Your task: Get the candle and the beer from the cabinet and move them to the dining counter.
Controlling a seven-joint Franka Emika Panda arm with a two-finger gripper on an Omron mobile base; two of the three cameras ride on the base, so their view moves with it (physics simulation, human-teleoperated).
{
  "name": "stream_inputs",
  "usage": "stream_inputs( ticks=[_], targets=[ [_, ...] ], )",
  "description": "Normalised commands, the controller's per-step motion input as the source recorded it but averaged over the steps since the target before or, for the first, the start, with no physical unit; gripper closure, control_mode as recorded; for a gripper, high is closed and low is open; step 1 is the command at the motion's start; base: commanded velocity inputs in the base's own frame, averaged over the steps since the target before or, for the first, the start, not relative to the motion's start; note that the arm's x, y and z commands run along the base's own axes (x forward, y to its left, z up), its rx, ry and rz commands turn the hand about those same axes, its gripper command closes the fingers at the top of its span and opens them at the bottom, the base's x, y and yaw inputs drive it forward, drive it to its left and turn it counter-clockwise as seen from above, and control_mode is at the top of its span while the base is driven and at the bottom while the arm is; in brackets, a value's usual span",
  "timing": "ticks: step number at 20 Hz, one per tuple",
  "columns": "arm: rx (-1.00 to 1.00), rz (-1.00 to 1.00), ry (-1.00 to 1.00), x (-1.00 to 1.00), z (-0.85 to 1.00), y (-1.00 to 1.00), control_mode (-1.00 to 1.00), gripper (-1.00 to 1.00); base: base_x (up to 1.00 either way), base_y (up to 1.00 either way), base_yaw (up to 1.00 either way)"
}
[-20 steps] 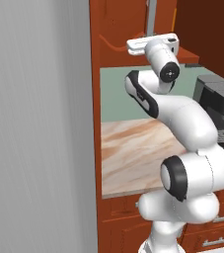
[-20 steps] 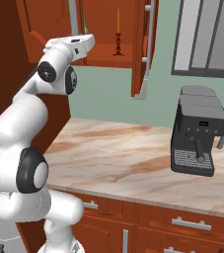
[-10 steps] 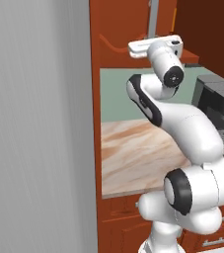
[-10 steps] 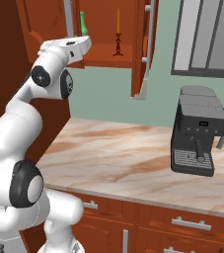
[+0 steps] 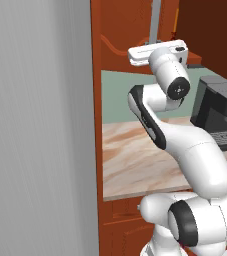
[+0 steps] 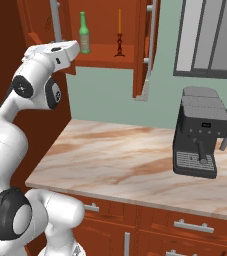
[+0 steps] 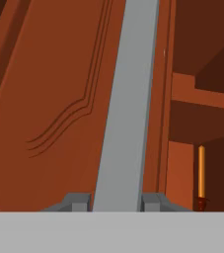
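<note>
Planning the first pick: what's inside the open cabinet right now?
On the cabinet shelf stand the beer on the left and the candle to its right, both upright and apart. The left door and the arm cover the shelf's left end, so anything there is hidden.

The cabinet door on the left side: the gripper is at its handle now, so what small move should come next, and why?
Probably keep pulling the handle outward to swing the door wider. In the hand view the gripper has its fingertips on both sides of the grey bar. The beer and the candle stand inside the cabinet, with the beer close behind this door's edge.
</note>
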Motion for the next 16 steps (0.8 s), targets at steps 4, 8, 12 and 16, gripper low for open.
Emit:
stream_inputs(
  ticks=[4,8,12,16],
  targets=[
    [0.00,0.02,0.02,-0.65,0.00,0.36,-1.00,1.00,0.00,0.00,0.00],
    [0.00,0.02,0.01,-0.61,0.00,0.35,-1.00,1.00,0.00,0.00,0.00],
    [-0.02,0.02,0.05,-0.42,-0.10,0.23,-1.00,-1.00,0.00,0.00,0.00],
    [0.05,0.01,0.01,-0.32,-0.01,-0.01,-1.00,-1.00,0.00,0.00,0.00]
  ],
)
